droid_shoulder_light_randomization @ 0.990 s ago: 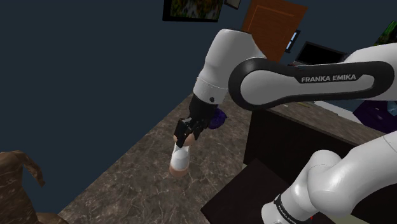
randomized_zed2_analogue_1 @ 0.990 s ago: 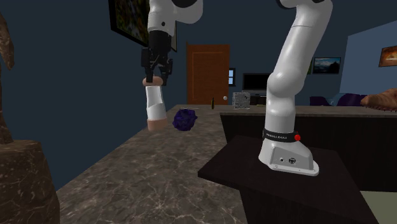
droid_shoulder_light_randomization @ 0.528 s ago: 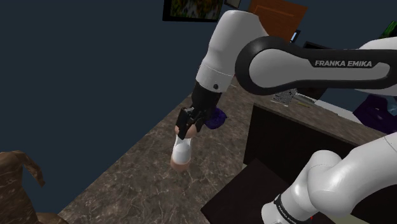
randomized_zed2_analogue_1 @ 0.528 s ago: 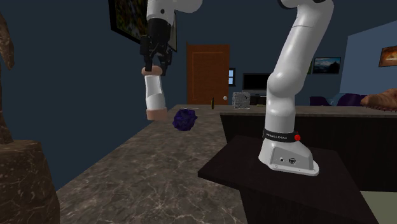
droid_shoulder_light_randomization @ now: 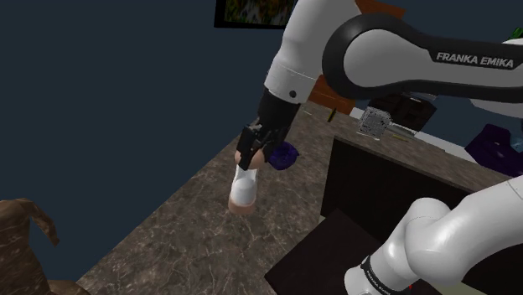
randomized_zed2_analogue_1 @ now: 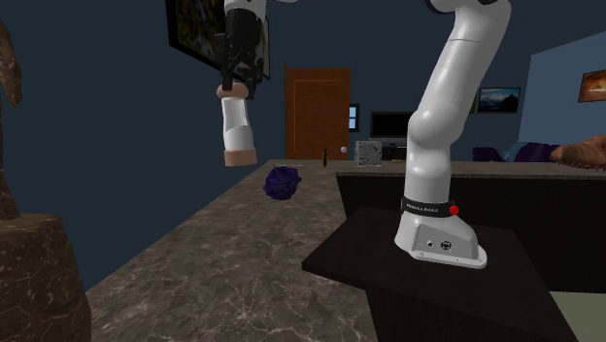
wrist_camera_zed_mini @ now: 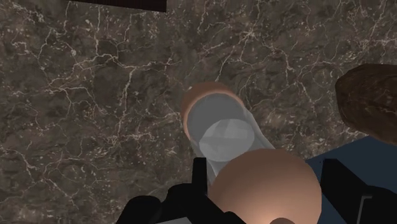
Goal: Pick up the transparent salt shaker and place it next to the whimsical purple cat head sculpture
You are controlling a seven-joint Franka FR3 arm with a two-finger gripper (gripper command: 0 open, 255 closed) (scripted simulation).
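Above the dark marbled tabletop (droid_shoulder_light_randomization: 180,230), the hand (droid_shoulder_light_randomization: 249,161) is clamped on the salt shaker (droid_shoulder_light_randomization: 243,191), and that's a firm pinch right at the pinkish top cap! The pale, see-through body hangs down below the black fingers (droid_shoulder_light_randomization: 244,153), ending in a pinkish base, and the whole thing is off the surface.

From the second exterior view, the shaker (randomized_zed2_analogue_1: 236,131) dangles slightly tilted under the hand (randomized_zed2_analogue_1: 233,89), up at about eleven o'clock from the purple cat head sculpture (randomized_zed2_analogue_1: 282,182), which sits on the tabletop (randomized_zed2_analogue_1: 223,262). Over in the shoulder view, the shaker sits at roughly seven o'clock of the cat head (droid_shoulder_light_randomization: 286,154), near it but not touching.

Down the wrist view, the cap bulges between the two fingers (wrist_camera_zed_mini: 199,172), the shaker (wrist_camera_zed_mini: 222,130) pointing straight at the marble (wrist_camera_zed_mini: 95,95).
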